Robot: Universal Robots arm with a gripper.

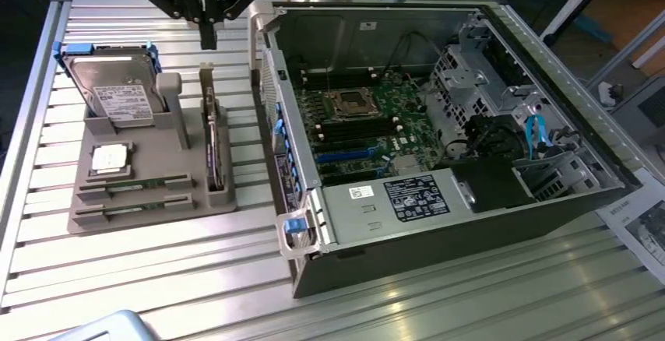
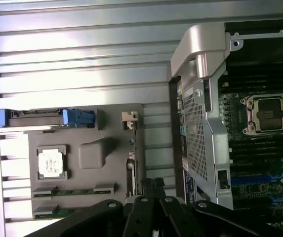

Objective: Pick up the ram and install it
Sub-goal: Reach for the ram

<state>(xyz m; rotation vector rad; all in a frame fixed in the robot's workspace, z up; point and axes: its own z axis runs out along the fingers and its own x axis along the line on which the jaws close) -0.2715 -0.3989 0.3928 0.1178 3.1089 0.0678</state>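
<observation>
Evidently the gripper (image 1: 208, 41) is closed on nothing, its fingers pressed together, hovering above the far end of the upright expansion card (image 1: 213, 150). The ram (image 1: 135, 183) is well apart from it, at the opposite end of the grey holder (image 1: 156, 150), beyond the hard drive (image 1: 120, 92) and the processor chip (image 1: 109, 158), with a second stick (image 1: 133, 208) just beside it. Each part likely sits in its own slot so fingers can pinch it from above. The computer case (image 1: 353, 197) lies open, with its motherboard (image 1: 359, 115) facing up for access. The ram shows as a long, thin green strip set on edge, its chips too small to make out.
</observation>
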